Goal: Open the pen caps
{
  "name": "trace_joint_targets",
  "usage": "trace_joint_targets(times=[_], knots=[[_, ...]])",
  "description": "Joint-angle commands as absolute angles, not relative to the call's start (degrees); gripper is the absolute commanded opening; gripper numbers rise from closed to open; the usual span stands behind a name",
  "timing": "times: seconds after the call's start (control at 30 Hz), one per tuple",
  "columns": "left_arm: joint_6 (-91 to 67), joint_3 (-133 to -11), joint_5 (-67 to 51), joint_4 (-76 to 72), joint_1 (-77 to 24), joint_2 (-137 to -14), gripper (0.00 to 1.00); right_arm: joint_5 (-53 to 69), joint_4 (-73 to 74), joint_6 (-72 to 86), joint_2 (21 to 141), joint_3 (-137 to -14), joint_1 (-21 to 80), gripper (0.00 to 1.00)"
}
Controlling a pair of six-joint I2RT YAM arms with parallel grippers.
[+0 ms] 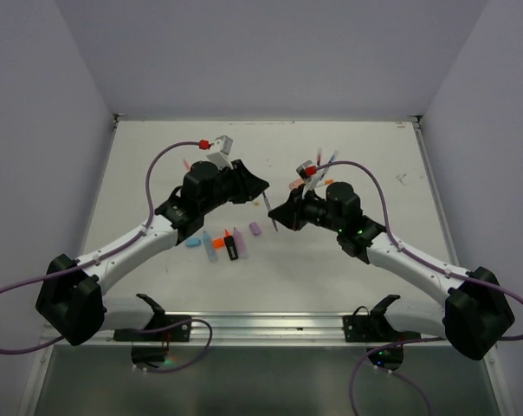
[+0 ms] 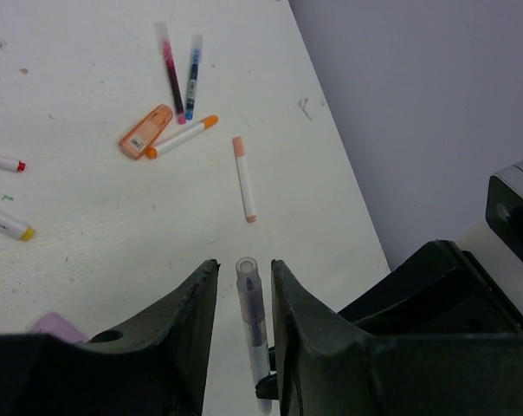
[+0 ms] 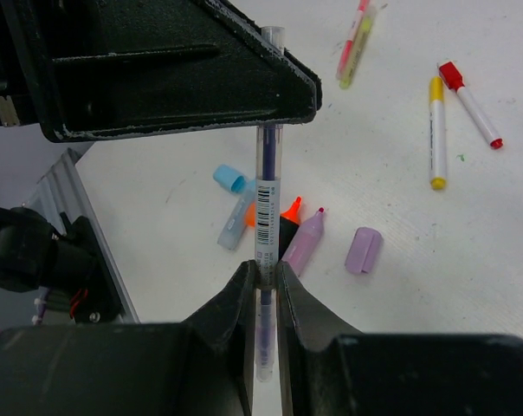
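Clear plastic pen (image 3: 266, 199) clenched in right jaws above the worktop (image 2: 88, 225); left jaws flank its cap (image 2: 247, 270), slim gaps either side, so best pinch squarely, then pull straight along the barrel.

Clear glossy plastic pen (image 3: 265, 186), matt scuffed white tabletop (image 2: 97, 251), matt black plastic left end effector (image 2: 244, 265)

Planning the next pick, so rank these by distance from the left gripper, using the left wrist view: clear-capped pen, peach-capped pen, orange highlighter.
1. clear-capped pen, between the fingers of the left gripper.
2. peach-capped pen, just ahead on the table.
3. orange highlighter, farther ahead, toward the view's left.
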State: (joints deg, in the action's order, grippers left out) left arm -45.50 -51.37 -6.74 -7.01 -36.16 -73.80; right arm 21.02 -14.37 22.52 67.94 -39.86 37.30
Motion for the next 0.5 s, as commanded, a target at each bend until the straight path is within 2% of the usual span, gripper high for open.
trace_joint_targets(times=[0.0,0.1,0.23,0.27,0.3,0.37,0.47], knots=[[-46.2,-52.7,-5.4,-10.9,-36.6,-74.0,0.34,22.3,-17.4,22.9,68.4,-39.9,37.9,0.11],[-46.4,-52.5,-5.4,-11.5,-36.8,-74.2,0.28,22.2,-17.4,22.5,68.5,-40.1,38.3,0.11],[-46.8,-51.9,-5.4,-12.0,-37.0,-74.2,0.11,22.4,-17.3,22.3,68.6,-40.0,38.7,0.12],[-46.8,-51.9,-5.4,-12.1,-36.9,-74.1,0.08,22.6,-17.3,22.4,68.6,-40.0,38.6,0.15],[-46.8,-51.8,-5.5,-12.1,-36.9,-74.0,0.01,22.6,-17.3,22.6,68.6,-40.0,38.7,0.18],[-46.4,-51.6,-6.1,-12.1,-37.1,-73.7,0.0,22.7,-17.5,23.0,68.6,-40.1,38.7,0.31],[-45.9,-50.9,-7.0,-12.1,-37.2,-73.1,0.0,22.7,-17.8,23.3,68.9,-40.5,38.7,0.44]])
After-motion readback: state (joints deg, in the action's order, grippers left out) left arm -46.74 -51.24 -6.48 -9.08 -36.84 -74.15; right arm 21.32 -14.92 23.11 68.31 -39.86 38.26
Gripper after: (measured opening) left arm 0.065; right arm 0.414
